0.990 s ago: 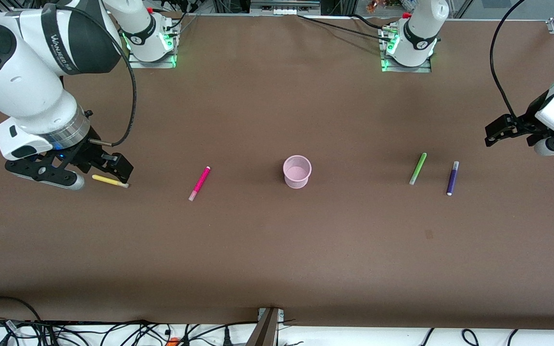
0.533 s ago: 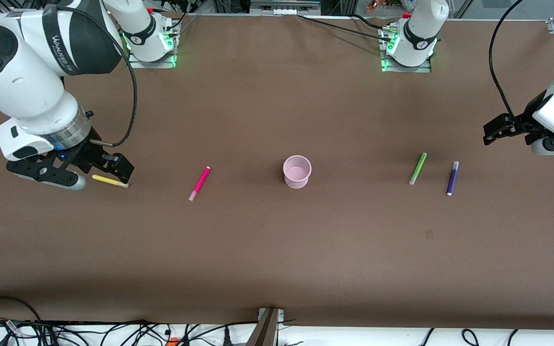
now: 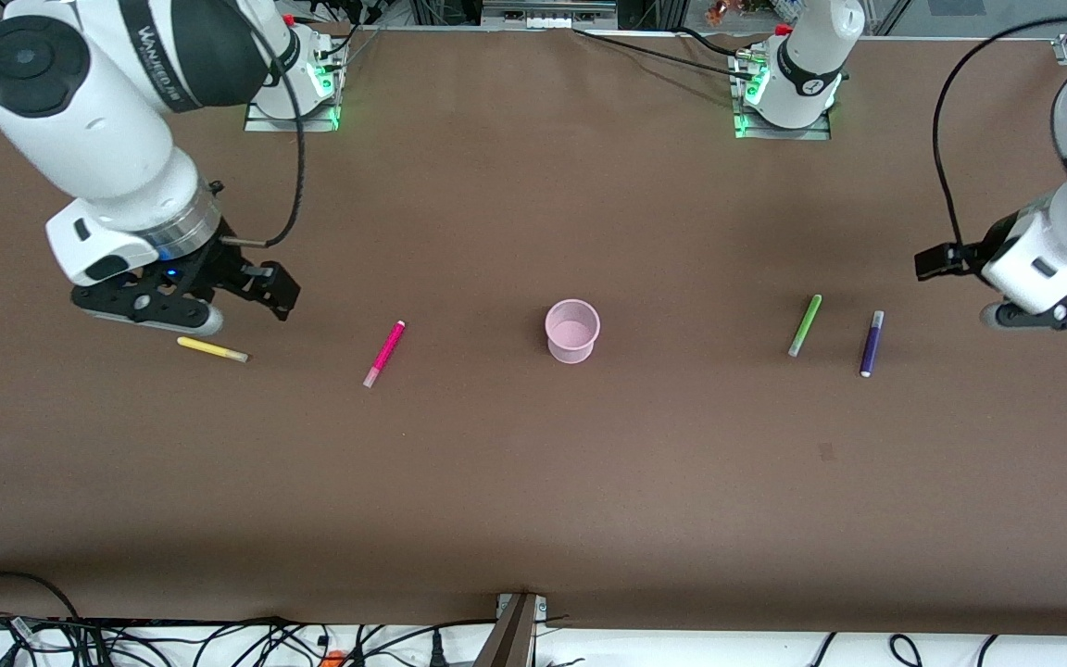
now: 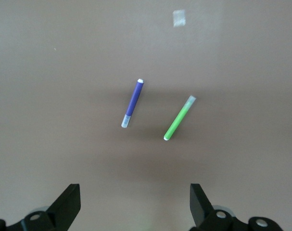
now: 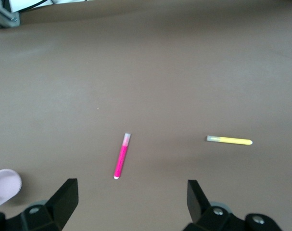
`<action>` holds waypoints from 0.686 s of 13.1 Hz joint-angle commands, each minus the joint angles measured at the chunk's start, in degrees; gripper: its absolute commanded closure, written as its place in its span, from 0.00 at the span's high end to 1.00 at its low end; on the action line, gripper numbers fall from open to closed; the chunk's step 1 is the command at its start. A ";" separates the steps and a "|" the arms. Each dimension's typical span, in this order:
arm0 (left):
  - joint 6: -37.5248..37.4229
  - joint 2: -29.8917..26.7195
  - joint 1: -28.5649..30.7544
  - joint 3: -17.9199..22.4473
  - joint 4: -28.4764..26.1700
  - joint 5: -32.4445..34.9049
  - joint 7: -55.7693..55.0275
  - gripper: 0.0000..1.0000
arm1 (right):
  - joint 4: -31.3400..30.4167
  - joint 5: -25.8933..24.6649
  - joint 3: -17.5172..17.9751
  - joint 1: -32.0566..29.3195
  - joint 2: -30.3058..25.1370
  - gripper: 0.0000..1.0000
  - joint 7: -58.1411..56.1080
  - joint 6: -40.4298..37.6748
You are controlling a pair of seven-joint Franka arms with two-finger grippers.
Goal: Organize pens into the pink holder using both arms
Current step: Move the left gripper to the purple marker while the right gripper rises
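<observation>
The pink holder (image 3: 572,331) stands upright at the table's middle; its rim shows in the right wrist view (image 5: 4,185). The yellow pen (image 3: 211,349) (image 5: 229,140) and magenta pen (image 3: 383,353) (image 5: 121,155) lie toward the right arm's end. The green pen (image 3: 805,325) (image 4: 179,124) and purple pen (image 3: 872,343) (image 4: 132,103) lie toward the left arm's end. My right gripper (image 3: 260,295) (image 5: 131,197) is open and empty, raised over the table beside the yellow pen. My left gripper (image 3: 936,264) (image 4: 134,202) is open and empty, over the table beside the purple pen.
The arm bases (image 3: 293,88) (image 3: 788,93) stand at the table's back edge. Cables and a metal bracket (image 3: 517,630) run along the front edge. A small mark (image 3: 827,451) (image 4: 179,18) is on the brown table nearer the front camera than the green pen.
My right gripper has shifted level toward the magenta pen; the yellow pen stays on the table. My left gripper has edged toward the purple pen.
</observation>
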 commanded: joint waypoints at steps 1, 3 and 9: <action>2.90 6.80 1.67 0.02 1.74 1.07 3.15 1.00 | -0.02 -0.15 0.48 -0.22 -1.34 1.00 -0.65 -1.51; 8.95 10.49 2.98 0.02 1.03 1.08 8.49 1.00 | -0.11 0.55 1.00 -0.22 -1.87 1.00 -2.05 -3.26; 33.98 17.98 6.25 -0.07 -8.33 0.99 16.08 1.00 | -0.02 0.82 2.77 -0.83 -2.49 1.00 -8.98 -7.22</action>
